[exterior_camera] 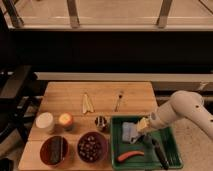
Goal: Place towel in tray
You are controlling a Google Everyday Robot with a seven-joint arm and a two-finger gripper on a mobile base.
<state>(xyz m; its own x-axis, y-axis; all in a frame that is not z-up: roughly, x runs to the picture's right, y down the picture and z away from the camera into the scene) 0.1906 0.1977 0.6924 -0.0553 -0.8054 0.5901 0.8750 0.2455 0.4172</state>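
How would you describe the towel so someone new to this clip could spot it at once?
Start at the green tray on the right end of the wooden table. The towel is the pale blue-grey folded bundle in the tray's left half, just left of the gripper. It is the only soft, light item there; the carrot is orange and the tool dark.

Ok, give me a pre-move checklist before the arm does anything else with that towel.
1. Light blue folded towel lies inside the green plastic tray: ok.
2. Hand sits over the tray beside the towel's right edge: ok.
3. Towel released from the hand: cannot tell.
4. Orange carrot-like item and dark-handled tool in the tray lie apart from the towel: ok.
5. Small metal cup just left of the tray stands upright, apart from the arm: ok.
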